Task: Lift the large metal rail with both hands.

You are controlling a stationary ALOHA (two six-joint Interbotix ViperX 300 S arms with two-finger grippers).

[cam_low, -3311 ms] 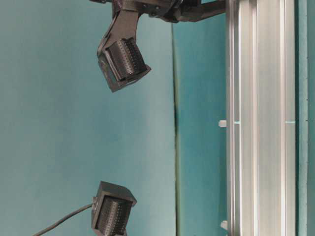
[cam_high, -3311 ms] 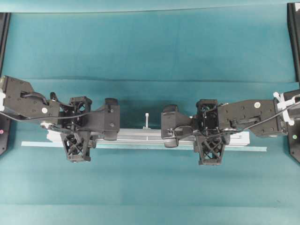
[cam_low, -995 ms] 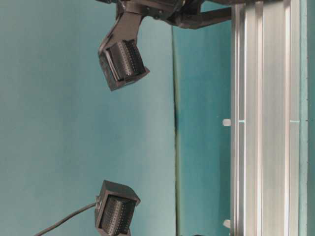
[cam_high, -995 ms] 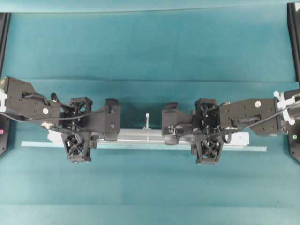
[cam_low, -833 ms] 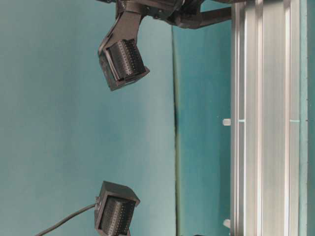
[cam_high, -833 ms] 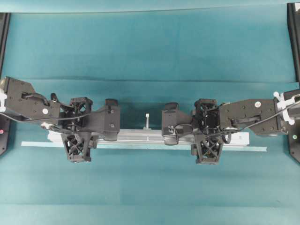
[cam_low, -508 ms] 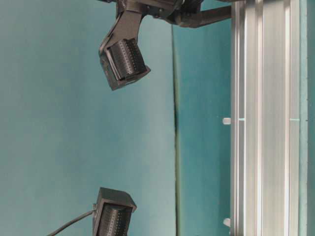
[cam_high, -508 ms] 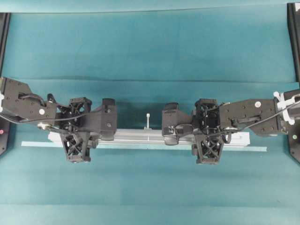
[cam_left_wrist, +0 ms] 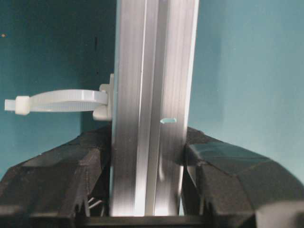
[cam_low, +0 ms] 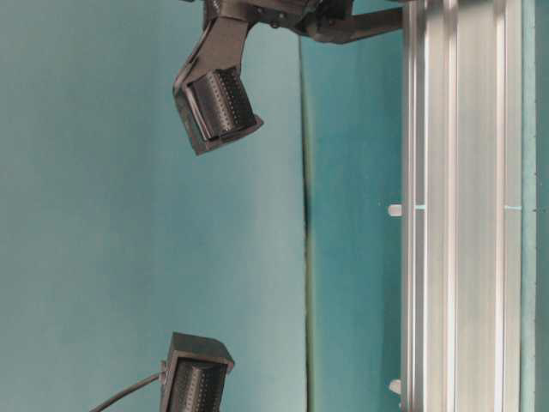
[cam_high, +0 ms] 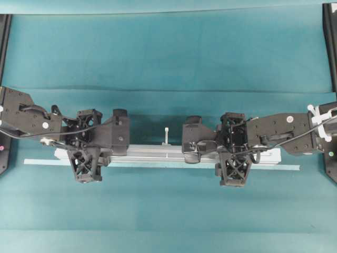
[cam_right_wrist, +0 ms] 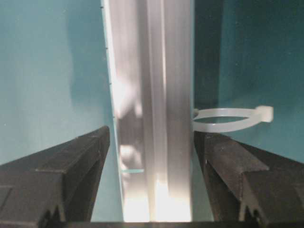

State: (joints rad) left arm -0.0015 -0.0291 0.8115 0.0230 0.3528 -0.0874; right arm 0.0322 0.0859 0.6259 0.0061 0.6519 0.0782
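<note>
Silver grooved aluminium, the large metal rail (cam_high: 168,153) lies lengthwise across the teal cloth-covered table (cam_high: 168,52), parallel to a thin pale teal strip (cam_high: 158,164) that lies along its near edge and pokes out past both its ends. A small white upright tie (cam_high: 165,134) stands at its middle.

My left gripper (cam_left_wrist: 148,156) straddles the rail towards its left end, and through the left wrist camera I see both black lattice fingers pressed against the rail's flanks: it is pinching the bar. My right gripper (cam_right_wrist: 151,156) straddles the other end, but there the jaws stand spread; the left finger (cam_right_wrist: 71,166) shows a clear strip of teal between it and the metal, and the right one sits just beside the tie loop (cam_right_wrist: 232,118).

My worry is an uneven lift. If I raise now, only the left end is clamped, so I judge the bar would pivot, slip from that single pinch or drag across the cloth. The right jaws could also snag the tie as they shut.
</note>
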